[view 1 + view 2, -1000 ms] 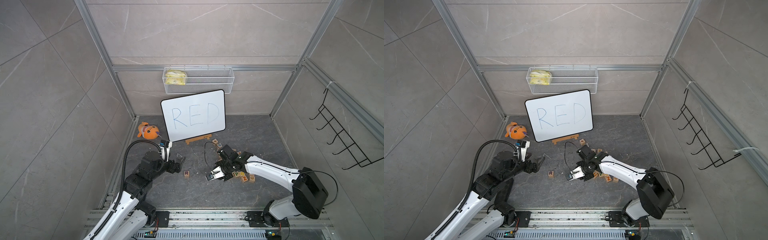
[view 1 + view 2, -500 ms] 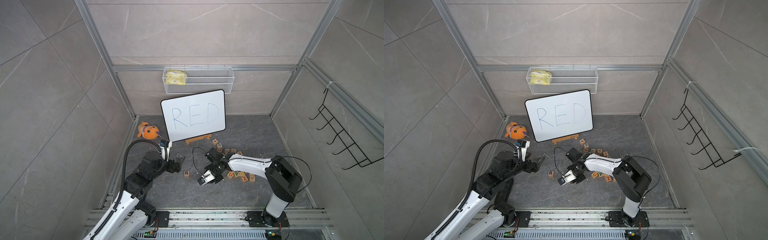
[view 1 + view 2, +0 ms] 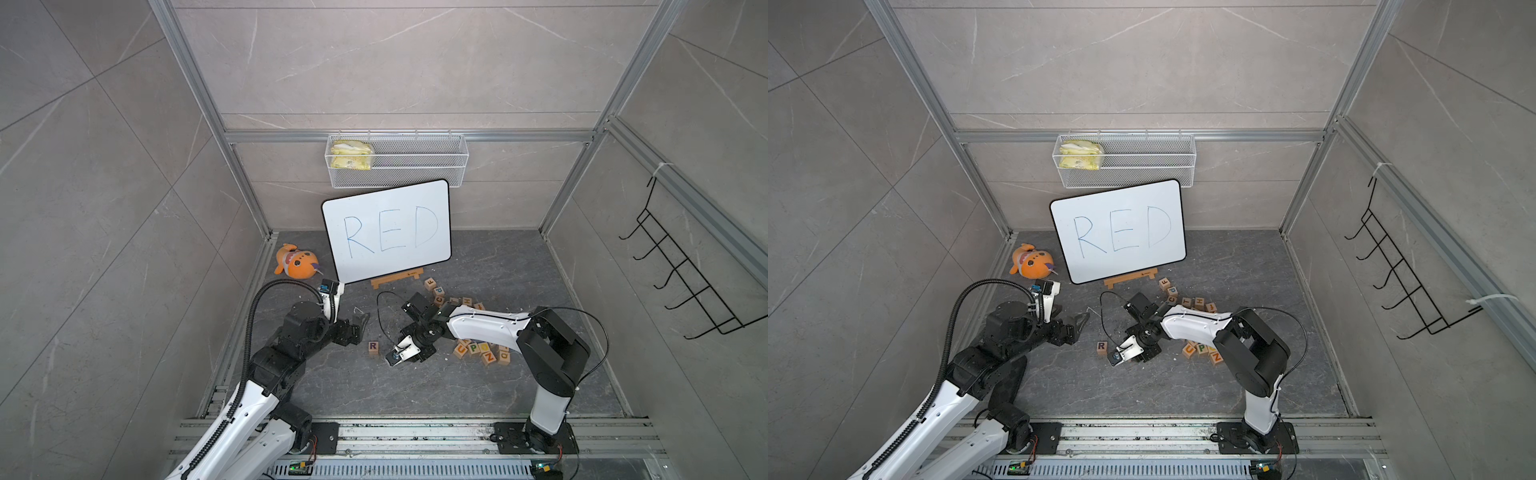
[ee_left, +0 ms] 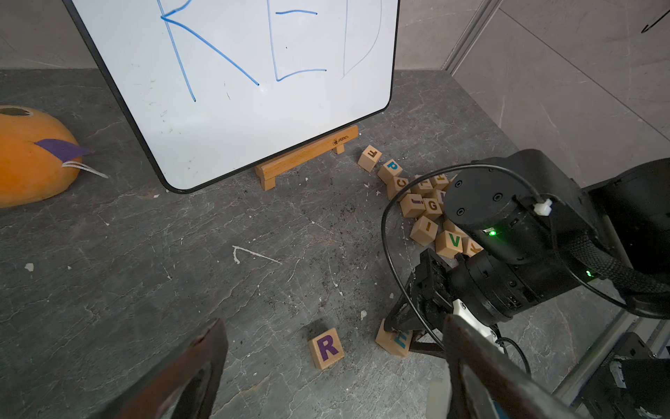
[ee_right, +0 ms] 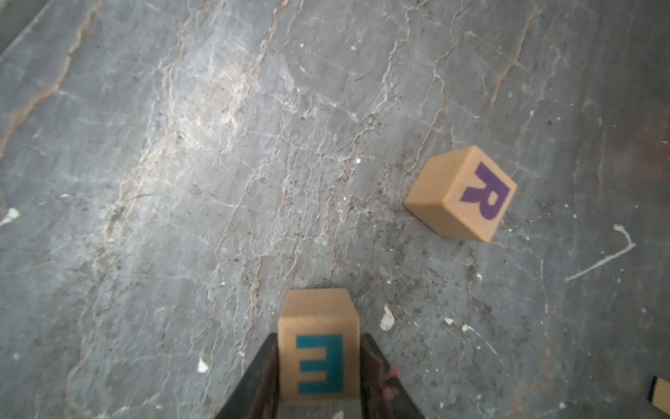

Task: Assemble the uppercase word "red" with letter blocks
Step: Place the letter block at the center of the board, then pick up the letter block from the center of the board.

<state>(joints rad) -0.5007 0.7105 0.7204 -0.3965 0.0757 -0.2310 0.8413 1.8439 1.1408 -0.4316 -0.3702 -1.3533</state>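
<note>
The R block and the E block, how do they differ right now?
The R block carries a dark purple letter; the E block carries a teal-blue one. The R block stands free on the floor, while the E block sits between the right gripper's jaws; whether they grip it is unclear. Both are light-wood cubes, apart from each other and away from the block pile.

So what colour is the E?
Teal blue; the E block shows best in the right wrist view.
</note>
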